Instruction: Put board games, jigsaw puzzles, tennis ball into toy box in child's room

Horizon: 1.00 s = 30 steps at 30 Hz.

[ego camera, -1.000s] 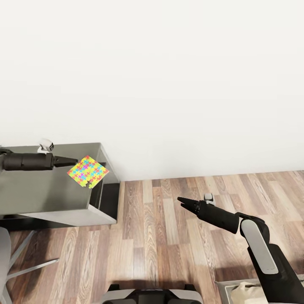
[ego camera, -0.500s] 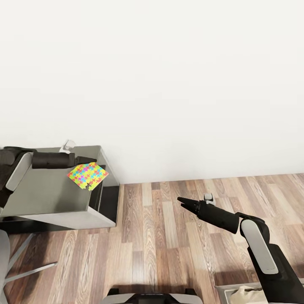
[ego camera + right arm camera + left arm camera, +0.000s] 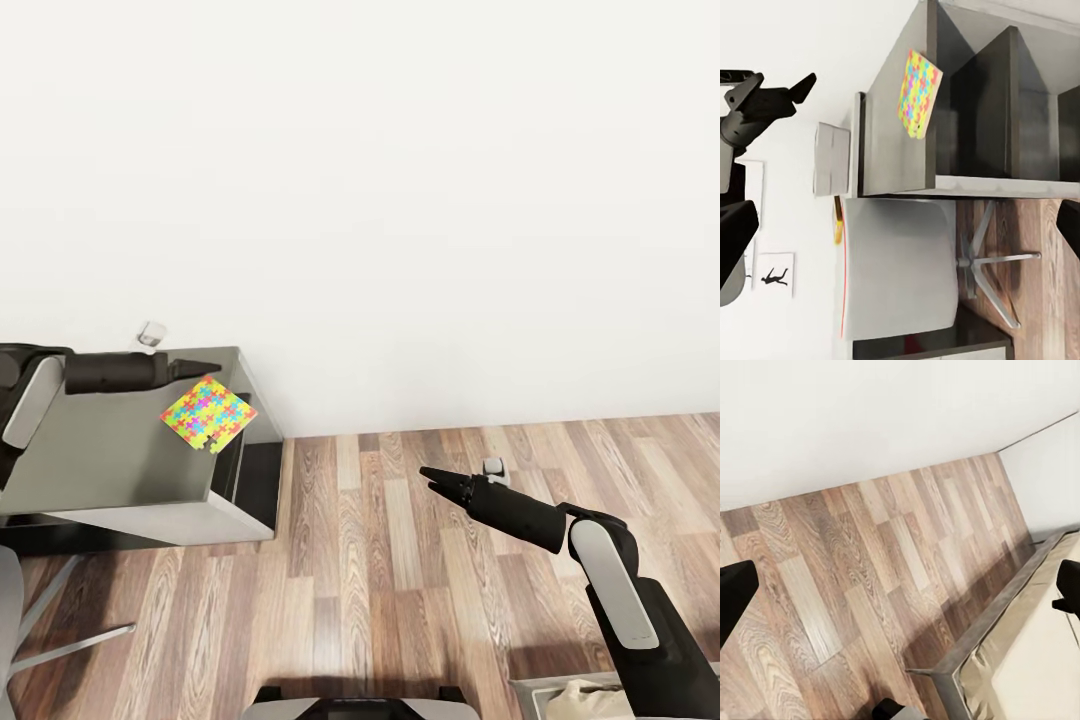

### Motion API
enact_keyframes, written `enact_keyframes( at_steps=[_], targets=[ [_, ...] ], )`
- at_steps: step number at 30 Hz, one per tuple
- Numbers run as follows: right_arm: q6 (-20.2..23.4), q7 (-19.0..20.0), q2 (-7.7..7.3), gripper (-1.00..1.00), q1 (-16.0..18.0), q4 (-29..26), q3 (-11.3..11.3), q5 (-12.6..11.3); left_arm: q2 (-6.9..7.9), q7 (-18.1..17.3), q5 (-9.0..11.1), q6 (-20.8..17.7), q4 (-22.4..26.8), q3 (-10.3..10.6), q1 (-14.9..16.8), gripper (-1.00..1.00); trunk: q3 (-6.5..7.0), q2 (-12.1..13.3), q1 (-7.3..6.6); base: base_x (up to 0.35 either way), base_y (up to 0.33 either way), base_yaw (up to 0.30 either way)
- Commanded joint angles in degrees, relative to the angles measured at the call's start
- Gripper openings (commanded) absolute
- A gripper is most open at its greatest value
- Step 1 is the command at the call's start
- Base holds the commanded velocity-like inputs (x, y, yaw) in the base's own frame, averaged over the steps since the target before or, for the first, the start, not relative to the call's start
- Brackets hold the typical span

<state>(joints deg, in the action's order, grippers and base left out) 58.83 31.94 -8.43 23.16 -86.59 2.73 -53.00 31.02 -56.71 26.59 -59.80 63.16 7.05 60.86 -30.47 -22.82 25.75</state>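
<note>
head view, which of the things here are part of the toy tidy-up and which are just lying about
Part of the job:
- jigsaw puzzle, lying at the table's corner
- table
- left gripper, above the puzzle

Just there:
- chair beside the table
- wood floor
- white wall

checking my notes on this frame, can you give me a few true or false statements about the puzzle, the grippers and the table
1. The jigsaw puzzle lies on the table near its corner. True.
2. The left gripper holds the puzzle. False: it is open, empty, just above the puzzle's far edge.
3. The right gripper hangs over the wood floor. True.
4. The puzzle is plain blue. False: it is multicoloured.
5. The right gripper carries a board game. False: it is open, carrying nothing.
</note>
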Motion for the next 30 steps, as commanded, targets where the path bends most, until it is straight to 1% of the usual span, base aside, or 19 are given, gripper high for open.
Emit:
enact_keyframes(
  at_steps=[1, 4, 5, 6, 7, 8, 9, 10, 11, 13, 17, 18, 19, 20, 21, 23, 25, 30],
  targets=[
    [0.2, 0.4, 0.01, 1.00, 0.0, 0.0, 0.0, 0.4, -0.11, 0.2, 0.0, -0.2, 0.1, 0.0, 0.1, 1.00, -0.08, -0.1, 0.03, 0.000, 0.000, 0.000],
    [0.2, 0.4, 0.03, 1.00, 0.0, 0.0, 0.0, 0.4, -0.43, 2.3, -0.1, -0.2, 0.4, -0.3, 0.1, 1.00, -0.08, -0.1, 0.03, 0.000, 0.000, 0.000],
    [0.2, 0.4, 0.01, 1.00, 0.0, 0.0, 0.0, 0.4, -0.53, 4.4, -0.1, -0.2, 0.8, -0.3, 0.1, 1.00, -0.08, -0.1, 0.03, 0.000, 0.000, 0.000],
    [0.2, 0.4, 0.01, 1.00, 0.0, 0.0, 0.0, 0.4, -0.56, 5.6, -0.1, -0.2, 1.0, -0.4, 0.1, 1.00, -0.08, -0.1, 0.03, 0.000, 0.000, 0.000],
    [0.2, 0.4, 0.00, 1.00, 0.0, 0.0, 0.0, 0.4, -0.63, 8.2, 0.0, -0.2, 1.7, -0.5, 0.1, 1.00, -0.08, -0.1, 0.03, 0.000, 0.000, 0.000],
    [0.2, 0.4, 0.02, 1.00, 0.0, 0.0, 0.0, 0.4, -0.70, 9.5, 0.1, -0.2, 2.1, -0.6, 0.1, 1.00, -0.08, -0.1, 0.03, 0.000, 0.000, 0.000],
    [0.2, 0.4, 0.02, 1.00, 0.0, 0.0, 0.0, 0.4, -0.86, 12.0, 0.2, -0.2, 2.9, -0.7, 0.1, 1.00, -0.08, -0.1, 0.03, 0.000, 0.000, 0.000],
    [0.2, 0.4, 0.03, 1.00, 0.0, 0.0, 0.0, 0.4, -0.95, 13.1, 0.2, -0.2, 3.3, -0.8, 0.1, 1.00, -0.08, -0.1, 0.03, 0.000, 0.000, 0.000],
    [0.2, 0.3, 0.05, 1.00, 0.0, 0.0, 0.0, 0.4, -1.21, 15.1, 0.2, -0.2, 4.0, -1.0, 0.1, 1.00, -0.08, -0.1, 0.03, 0.000, 0.000, 0.000],
    [0.2, 0.0, 0.06, 1.00, 0.0, 0.0, 0.0, 0.4, -1.66, 17.2, 0.2, -0.2, 4.8, -1.2, 0.0, 1.00, -0.08, -0.1, 0.03, 0.000, 0.000, 0.000],
    [0.2, -0.8, 0.07, 1.00, 0.0, -0.1, 0.0, 0.3, -2.72, 20.2, -0.1, -0.2, 5.8, -1.2, -0.1, 1.00, -0.08, -0.1, 0.03, 0.000, 0.000, 0.000],
    [0.2, -1.1, 0.07, 1.00, 0.0, 0.0, 0.0, 0.3, -3.34, 22.1, -0.2, -0.2, 6.4, -1.2, -0.4, 1.00, -0.08, -0.1, 0.03, 0.000, 0.000, 0.000],
    [0.2, -1.2, 0.07, 1.00, 0.0, -0.1, 0.0, 0.3, -3.69, 23.3, -0.3, -0.2, 6.9, -1.2, -0.8, 1.00, -0.08, -0.1, 0.03, 0.000, 0.000, 0.000],
    [0.2, -1.3, 0.07, 1.00, 0.0, -0.1, 0.0, 0.3, -4.49, 26.1, -0.4, -0.2, 8.4, -1.2, -1.7, 1.00, -0.08, -0.1, 0.03, 0.000, 0.000, 0.000],
    [0.2, -1.4, 0.07, 1.00, 0.0, -0.1, 0.0, 0.3, -4.91, 27.6, -0.4, -0.2, 9.3, -1.2, -2.3, 1.00, -0.08, -0.1, 0.03, 0.000, 0.000, 0.000],
    [0.2, -1.5, 0.08, 1.00, 0.0, -0.1, 0.0, 0.3, -6.50, 33.4, -0.1, -0.2, 14.2, -1.2, -4.9, 1.00, -0.08, -0.1, 0.03, 0.000, 0.000, 0.000],
    [0.2, -1.5, 0.08, 1.00, 0.0, -0.1, 0.0, 0.3, -7.30, 36.1, 0.0, -0.2, 17.2, -1.3, -6.8, 1.00, -0.08, -0.1, 0.03, 0.000, 0.000, 0.000],
    [0.3, -1.5, 0.07, 1.00, 0.0, -0.1, 0.0, 0.3, -8.01, 38.4, 0.3, -0.2, 19.8, -1.3, -10.1, 1.00, -0.08, -0.1, 0.03, 0.000, 0.000, 0.000]
  ],
)
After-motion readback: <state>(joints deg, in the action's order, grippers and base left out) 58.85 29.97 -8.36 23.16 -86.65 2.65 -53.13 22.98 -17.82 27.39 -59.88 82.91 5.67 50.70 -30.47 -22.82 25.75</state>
